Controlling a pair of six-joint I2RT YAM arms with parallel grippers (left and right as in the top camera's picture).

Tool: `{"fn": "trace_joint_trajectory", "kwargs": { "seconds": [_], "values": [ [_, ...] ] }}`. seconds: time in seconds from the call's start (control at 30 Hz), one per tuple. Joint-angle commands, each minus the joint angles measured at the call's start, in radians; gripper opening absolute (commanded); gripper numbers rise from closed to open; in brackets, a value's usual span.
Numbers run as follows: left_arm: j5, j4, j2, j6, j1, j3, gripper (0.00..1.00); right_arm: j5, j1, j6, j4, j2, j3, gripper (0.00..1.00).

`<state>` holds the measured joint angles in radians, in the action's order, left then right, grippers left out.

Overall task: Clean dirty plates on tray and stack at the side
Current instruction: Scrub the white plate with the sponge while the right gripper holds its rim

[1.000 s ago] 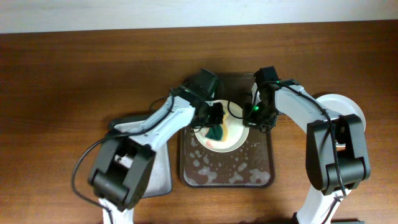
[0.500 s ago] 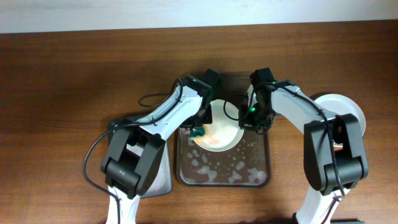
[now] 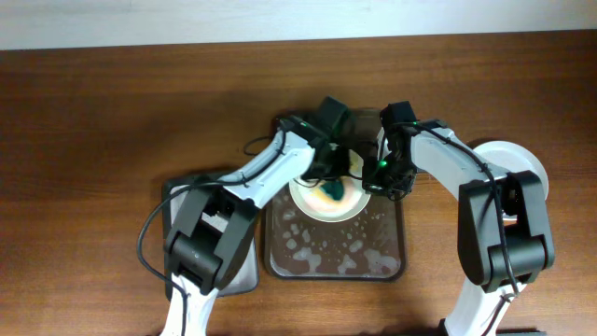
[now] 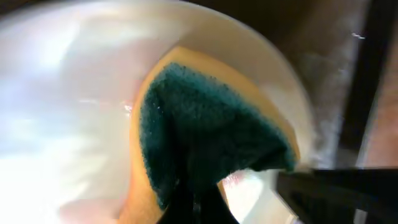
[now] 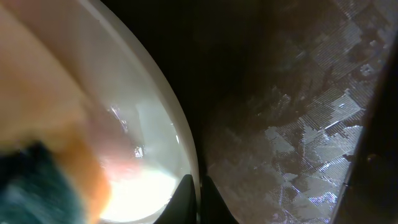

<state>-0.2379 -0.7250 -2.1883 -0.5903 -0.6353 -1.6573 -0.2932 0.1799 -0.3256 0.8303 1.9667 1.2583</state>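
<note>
My left pincer is closed tight on a sponge. The sponge is green on one side and yellow on the other. It is bent and pressed onto the inside of a white plate, which looks wet and shiny.

My right pincer is pinched on the rim of that same plate, on its right side. I cannot tell if the plate is flat or tipped up.

Under the plate is the dark brown tray. The plate is over the middle of the tray. The near end of the tray has white foam on it.

To the left, just beside the brown tray, is a grey tray. My left arm hides most of it.

Off to the right, well apart from the tray, another white plate lies on the brown wooden table. My right arm hides part of it.
</note>
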Motion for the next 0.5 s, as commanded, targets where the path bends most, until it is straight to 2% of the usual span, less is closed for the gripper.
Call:
{"fn": "trace_joint_trajectory", "kwargs": {
  "seconds": [0.0, 0.07, 0.13, 0.27, 0.33, 0.47],
  "values": [
    [-0.099, 0.018, -0.022, 0.012, -0.05, -0.01, 0.0, 0.061, -0.002, 0.007, 0.003, 0.016, -0.012, 0.04],
    [-0.093, 0.014, -0.022, 0.012, -0.049, -0.009, 0.0, 0.061, -0.002, 0.007, 0.003, 0.016, -0.012, 0.04],
    [-0.016, -0.03, -0.022, 0.013, -0.029, -0.009, 0.0, 0.061, -0.002, 0.007, 0.004, 0.016, -0.012, 0.04],
    [0.257, -0.195, -0.022, 0.071, 0.027, -0.009, 0.0, 0.061, -0.003, 0.007, 0.006, 0.016, -0.012, 0.04],
    [0.333, -0.248, -0.021, 0.071, 0.072, -0.01, 0.0, 0.061, -0.003, 0.007, 0.007, 0.016, -0.012, 0.04],
    [0.377, -0.285, -0.021, 0.073, 0.151, -0.029, 0.0, 0.061, -0.003, 0.007, 0.008, 0.016, -0.012, 0.04]
  ]
}}
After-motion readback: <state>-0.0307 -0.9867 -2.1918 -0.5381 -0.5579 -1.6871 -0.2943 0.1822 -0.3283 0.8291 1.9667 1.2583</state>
